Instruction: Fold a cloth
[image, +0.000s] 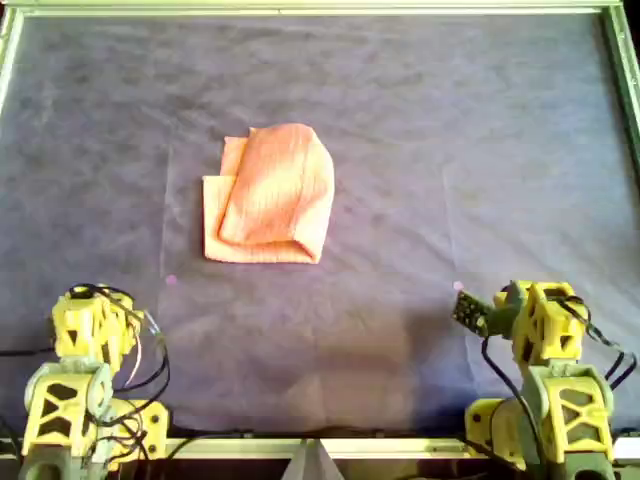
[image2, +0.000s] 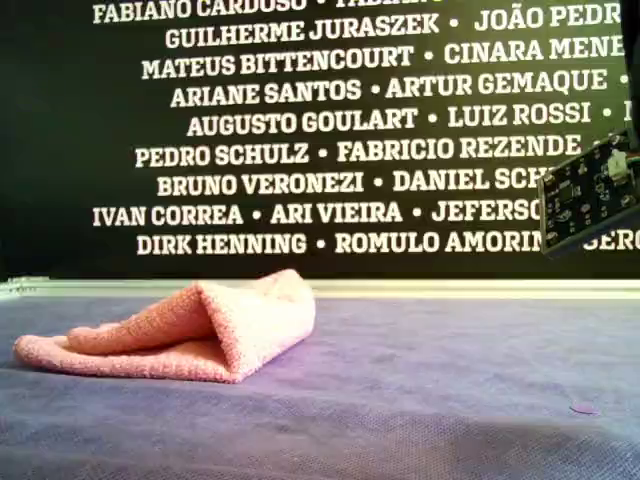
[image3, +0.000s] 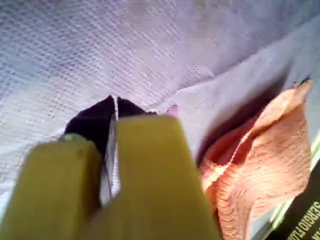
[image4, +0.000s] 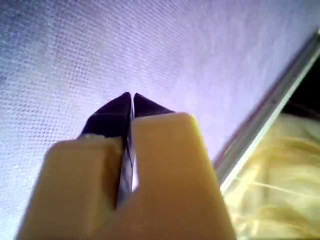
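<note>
The salmon-pink cloth (image: 270, 195) lies loosely folded over itself left of the table's middle in the overhead view. A rounded flap rests on a flatter lower layer. It lies at the exterior view's left (image2: 200, 330) with a raised fold. It also shows in the first wrist view (image3: 265, 160), apart from my first gripper (image3: 116, 100), whose jaws are shut and empty over the covering. My second gripper (image4: 132, 96) is shut and empty over bare covering, with no cloth in its view. Which overhead arm is which I cannot tell.
The purple-grey table covering (image: 450, 120) spans the table inside a metal rail (image4: 260, 125). Two yellow arms stand at the near edge, one at the overhead view's left (image: 90, 340) and one at its right (image: 545, 340). A circuit board (image2: 590, 195) hangs at the exterior view's right.
</note>
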